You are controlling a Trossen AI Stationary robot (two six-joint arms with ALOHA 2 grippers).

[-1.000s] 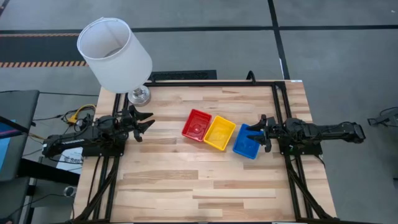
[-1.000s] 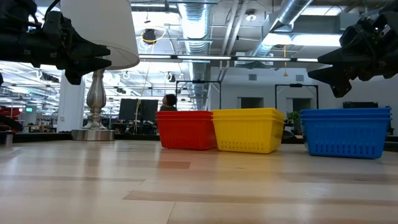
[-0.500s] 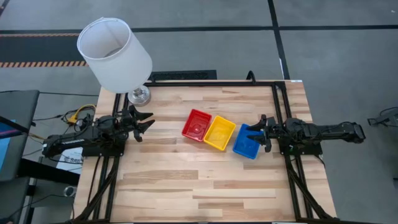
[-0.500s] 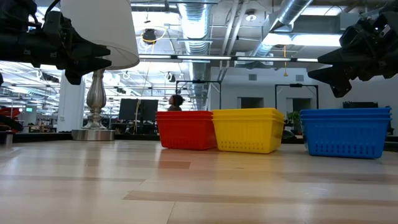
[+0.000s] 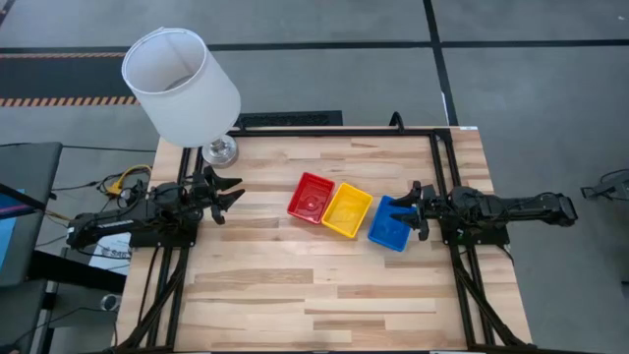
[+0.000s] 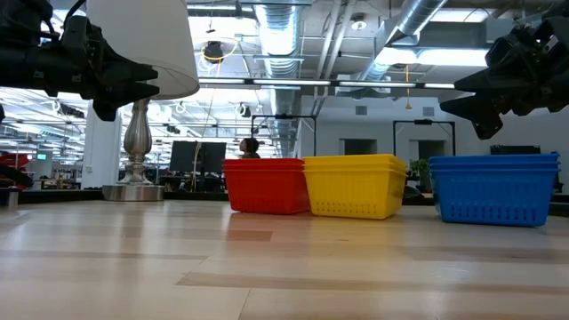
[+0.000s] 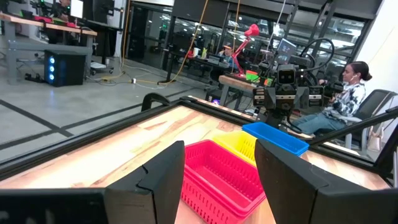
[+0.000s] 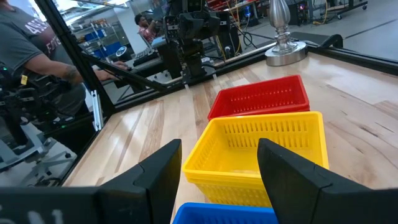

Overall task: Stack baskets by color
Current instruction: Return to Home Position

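Three stacks of shallow plastic mesh baskets: red stack (image 5: 312,198), yellow stack (image 5: 347,209), blue stack (image 5: 391,223), in a slanting row, only red and yellow touching, on the pale wooden table (image 5: 295,295).

Left gripper (image 5: 228,194): fingers spread, empty, well apart from red stack.

Right gripper (image 5: 413,208): fingers spread, empty, just beside blue stack, raised above it.

Judgement: sorting complete; each arm need only draw back from the row.

Grey floor (image 5: 531,88), exposed ceiling ducts (image 6: 276,22), wooden table (image 5: 295,285).
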